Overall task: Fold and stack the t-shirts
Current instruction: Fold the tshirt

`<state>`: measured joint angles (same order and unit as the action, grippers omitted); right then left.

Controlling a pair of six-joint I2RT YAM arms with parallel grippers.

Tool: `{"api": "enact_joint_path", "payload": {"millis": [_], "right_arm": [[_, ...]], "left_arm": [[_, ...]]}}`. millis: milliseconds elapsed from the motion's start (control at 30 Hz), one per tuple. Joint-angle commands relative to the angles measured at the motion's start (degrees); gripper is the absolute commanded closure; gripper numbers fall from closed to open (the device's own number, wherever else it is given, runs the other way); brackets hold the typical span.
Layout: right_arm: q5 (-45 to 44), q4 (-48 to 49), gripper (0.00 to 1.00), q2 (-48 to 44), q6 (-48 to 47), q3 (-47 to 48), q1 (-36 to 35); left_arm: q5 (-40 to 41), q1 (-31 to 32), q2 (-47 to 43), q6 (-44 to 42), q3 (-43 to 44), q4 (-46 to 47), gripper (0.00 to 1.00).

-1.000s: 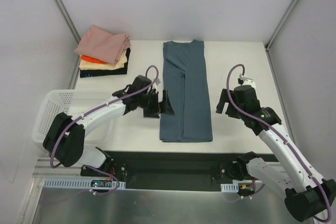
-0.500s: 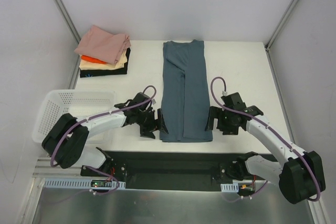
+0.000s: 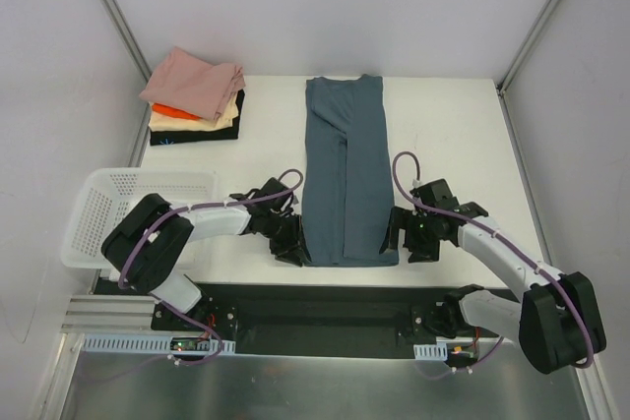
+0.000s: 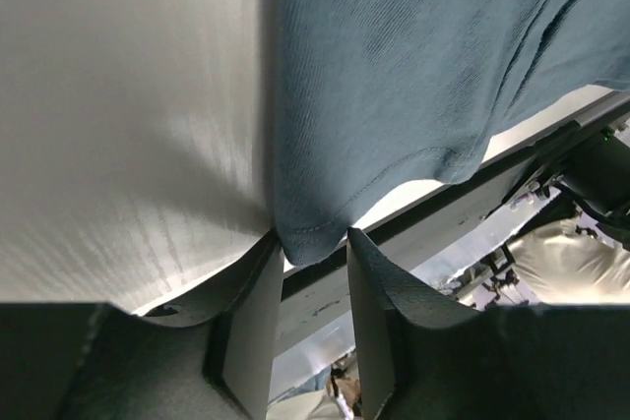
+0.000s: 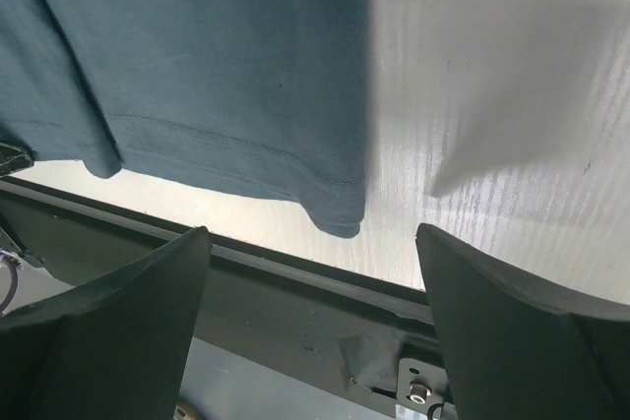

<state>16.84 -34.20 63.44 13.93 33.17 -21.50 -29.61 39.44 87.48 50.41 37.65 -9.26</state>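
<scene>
A slate-blue t-shirt (image 3: 345,174) lies folded into a long strip down the middle of the white table. My left gripper (image 3: 295,248) sits low at its near-left corner. In the left wrist view that corner of the shirt (image 4: 394,66) pokes in between the fingertips of the left gripper (image 4: 310,238), whose jaws stand narrowed with a gap still between them. My right gripper (image 3: 399,238) is at the near-right corner. It is wide open (image 5: 313,233), and the shirt's hem corner (image 5: 340,213) lies between its fingers, untouched. A stack of folded t-shirts (image 3: 197,95), pink on top, rests at the back left.
A white lattice basket (image 3: 108,213) stands on the table's left side, beside the left arm. The table's near edge and a black rail (image 3: 325,307) run just below both grippers. Bare tabletop (image 3: 448,135) lies right of the shirt.
Both arms came down and toward the near edge, reaching the blue shirt's two near corners. The left jaws have narrowed a lot around the left corner; the right jaws stay wide.
</scene>
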Motion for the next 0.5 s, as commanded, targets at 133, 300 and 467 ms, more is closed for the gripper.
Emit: {"api": "enact_joint_path", "payload": {"millis": [133,300,467], "right_arm": [[1.53,2.29,0.19,1.77,-0.14,-1.17,0.75],[3.55,5.27,0.34,4.14,-0.13,-1.62,1.1],[3.9,5.72,0.43,7.66,-0.49,-1.96,1.11]], "left_arm": [[-0.98,0.64,4.1,-0.23,2.96,0.56,0.76],[-1.07,0.55,5.68,-0.4,3.48,0.82,1.0],[-1.51,0.72,5.95,-0.4,3.31,0.99,1.0]]}}
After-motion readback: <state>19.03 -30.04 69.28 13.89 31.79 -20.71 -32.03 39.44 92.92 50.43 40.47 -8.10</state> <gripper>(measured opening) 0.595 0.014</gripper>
